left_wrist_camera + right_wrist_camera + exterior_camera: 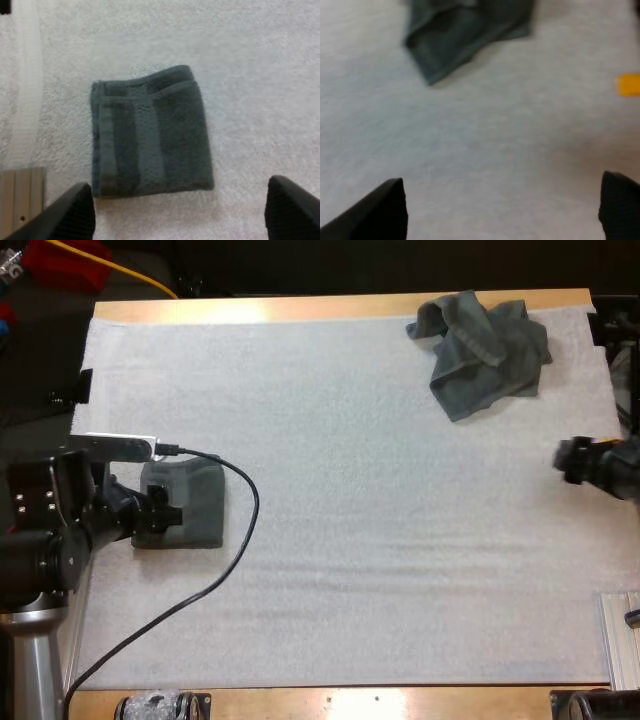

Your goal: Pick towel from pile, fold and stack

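Left gripper (pixel 182 207) spread high above folded towel (pixel 150 132); right gripper (pixel 502 210) (spread too) near crumpled towel (pixel 465 30).

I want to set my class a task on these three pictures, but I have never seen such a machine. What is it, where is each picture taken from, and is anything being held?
This is a robot with two arms at a wooden table covered by a white mat. The wide picture comes from a camera behind the arms, looking down. The other two come from cameras riding on each arm's wrist; the large black shapes in them are that arm's own fingers. Two dark towels lie on the mat: a folded towel on the left and a crumpled towel at the far right. The left gripper hangs open high above the folded towel. The right gripper is open over bare mat near the crumpled towel. Neither holds anything.
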